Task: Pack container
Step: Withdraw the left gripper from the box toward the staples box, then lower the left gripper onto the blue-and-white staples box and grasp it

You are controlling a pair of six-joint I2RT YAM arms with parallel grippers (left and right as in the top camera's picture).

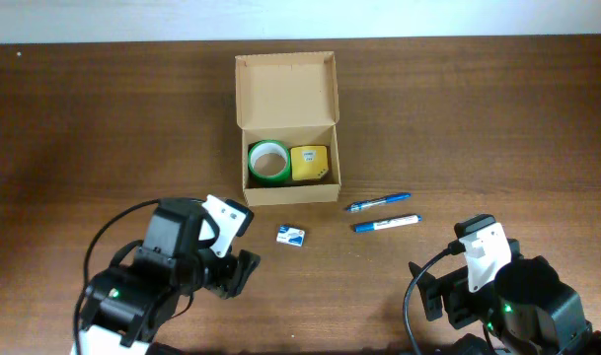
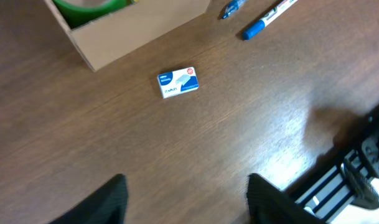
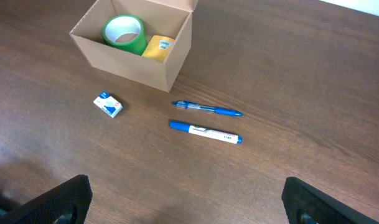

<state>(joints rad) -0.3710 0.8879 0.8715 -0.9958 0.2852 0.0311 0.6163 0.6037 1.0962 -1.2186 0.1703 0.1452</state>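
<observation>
The container (image 1: 286, 91) is a tan cardboard box with its flap lid standing open; inside lie a green tape roll (image 1: 267, 161) and a yellow item (image 1: 309, 163). A small blue-and-white box (image 1: 291, 235) lies on the table in front of it, also in the left wrist view (image 2: 178, 82) and right wrist view (image 3: 107, 104). A blue pen (image 1: 377, 203) and a blue-capped marker (image 1: 387, 223) lie to the right. My left gripper (image 2: 187, 202) is open and empty, near the small box. My right gripper (image 3: 186, 199) is open wide over bare table.
The brown wooden table (image 1: 497, 118) spreads around the box. A pale wall edge runs along the far side. The right arm's dark base (image 2: 357, 174) shows at the right of the left wrist view.
</observation>
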